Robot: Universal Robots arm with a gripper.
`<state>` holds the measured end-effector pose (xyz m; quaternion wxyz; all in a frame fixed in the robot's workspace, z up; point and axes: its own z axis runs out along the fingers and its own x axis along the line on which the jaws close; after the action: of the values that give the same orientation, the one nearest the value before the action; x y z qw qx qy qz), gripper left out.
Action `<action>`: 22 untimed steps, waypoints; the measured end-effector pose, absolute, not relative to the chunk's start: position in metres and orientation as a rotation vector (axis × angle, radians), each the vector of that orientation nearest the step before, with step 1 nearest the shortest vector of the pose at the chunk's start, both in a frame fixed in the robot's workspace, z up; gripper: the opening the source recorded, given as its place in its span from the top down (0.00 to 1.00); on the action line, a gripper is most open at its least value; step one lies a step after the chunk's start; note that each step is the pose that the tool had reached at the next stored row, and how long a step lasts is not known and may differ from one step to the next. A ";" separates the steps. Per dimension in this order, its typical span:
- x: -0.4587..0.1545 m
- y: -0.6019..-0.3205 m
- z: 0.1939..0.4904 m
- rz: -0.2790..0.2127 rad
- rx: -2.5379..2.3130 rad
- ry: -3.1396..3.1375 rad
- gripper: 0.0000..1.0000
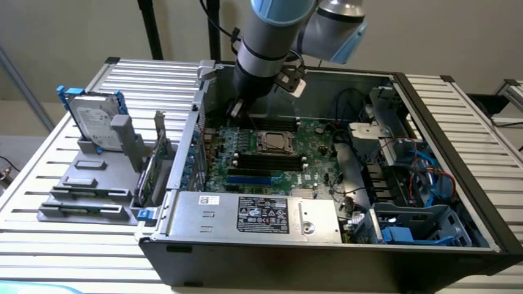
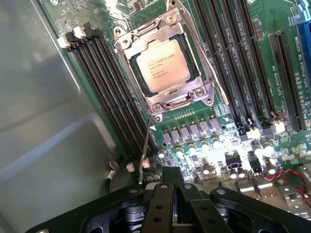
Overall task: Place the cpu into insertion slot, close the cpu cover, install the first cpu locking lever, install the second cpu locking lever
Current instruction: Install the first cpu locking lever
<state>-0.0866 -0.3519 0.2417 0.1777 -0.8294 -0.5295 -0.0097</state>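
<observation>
1. Starting at the exterior view's left: a hard drive (image 1: 92,119) stands in a grey rack (image 1: 82,187) on the slatted table (image 1: 49,245). It is outside the case (image 1: 327,263) and well apart from the work.
2. Next, the arm (image 1: 266,37) reaches down into the case at its rear left. The gripper (image 2: 172,180) hangs beside the case wall with its fingers pressed together, holding nothing.
3. The slot (image 1: 276,142) sits mid-board, to the exterior view's right of the gripper and nearer the power supply (image 1: 253,213). The cpu (image 2: 162,65) lies flat in the slot. The cover (image 2: 148,31) looks to be down over it, framing the chip through its square opening.
4. A thin lever (image 2: 146,145) runs from the slot's corner nearest the gripper straight toward the fingers.
   - Its long axis points from slot to gripper.
   - Its free end lies just beside the fingers; I cannot tell whether it touches them.
   - It seems to stand up off the board, so I judge it unlatched.
   - The second lever (image 2: 204,58) lies along the slot's other side, next to the memory slots (image 2: 228,53). Whether it is hooked down I cannot tell.
5. At the exterior view's far right, a blue cage (image 1: 417,229) and loose cables fill the case's corner, well apart from the gripper.
</observation>
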 end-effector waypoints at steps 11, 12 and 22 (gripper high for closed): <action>-0.090 -0.352 0.243 -0.074 -2.376 -1.369 0.89; -0.090 -0.352 0.243 -0.077 -2.378 -1.358 0.89; -0.093 -0.352 0.243 -0.105 -2.397 -1.271 0.89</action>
<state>-0.0930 -0.3519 0.2431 0.2116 -0.8628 -0.4576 -0.0378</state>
